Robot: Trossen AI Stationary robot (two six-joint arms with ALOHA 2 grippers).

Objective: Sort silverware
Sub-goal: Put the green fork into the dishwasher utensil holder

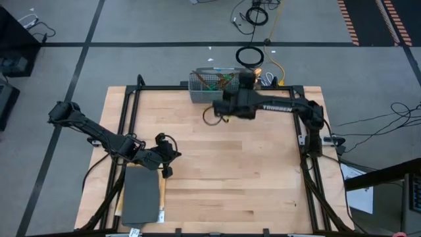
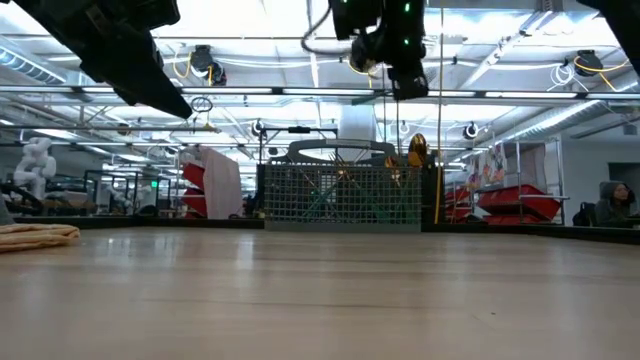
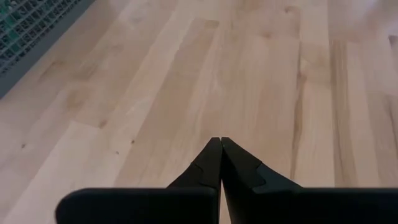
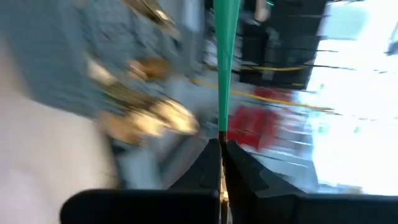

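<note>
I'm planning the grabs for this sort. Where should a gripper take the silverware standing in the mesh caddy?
By the gold ends, from straight above. The silverware stands handles-down in the caddy, whose mesh walls block the sides. The right gripper grips one piece by its gold end.

Grey floor point(image 1: 164, 26) w/ black tape lines point(image 1: 92, 39); cables point(image 1: 253, 16) lie there. Red bins point(image 2: 515, 203) behind, bright ceiling lights.

Grey mesh caddy point(image 1: 212, 84) at the wooden table's point(image 1: 223, 171) far edge; grey mat point(image 1: 141, 195) near its front-left corner
</note>
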